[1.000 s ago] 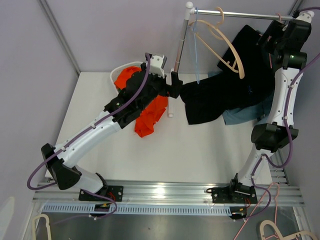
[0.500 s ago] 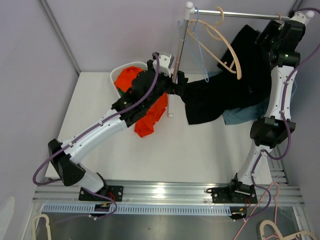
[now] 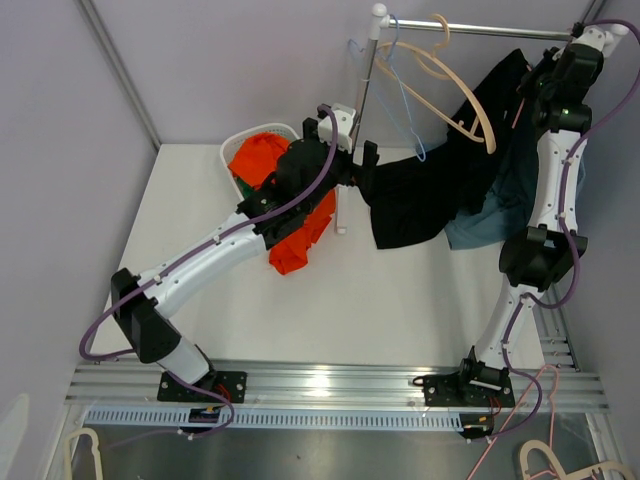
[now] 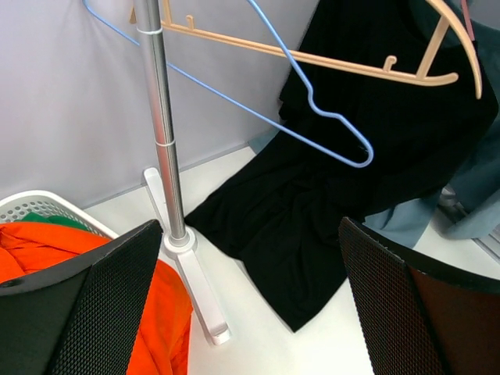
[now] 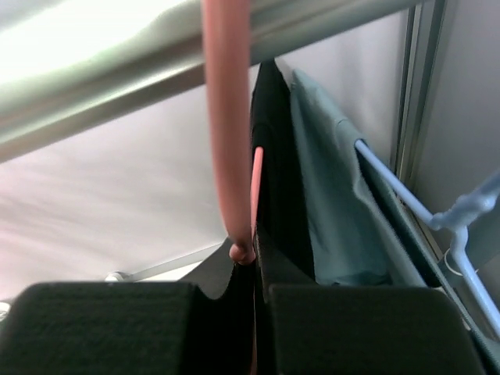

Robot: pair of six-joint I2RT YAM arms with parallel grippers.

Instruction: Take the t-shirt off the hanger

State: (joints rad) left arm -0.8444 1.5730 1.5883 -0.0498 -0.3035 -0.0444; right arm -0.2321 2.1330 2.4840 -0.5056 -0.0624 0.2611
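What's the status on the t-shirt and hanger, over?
Left fingers open, beside rack pole. Right fingers shut on black t-shirt at pink hanger, up at rail. Shirt not off hanger yet.

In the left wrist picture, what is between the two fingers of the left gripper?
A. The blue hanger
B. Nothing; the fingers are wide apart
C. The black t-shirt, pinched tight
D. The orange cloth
B: the left gripper has its fingers spread wide with nothing held; the black t-shirt and the metal pole are only seen beyond the gap.
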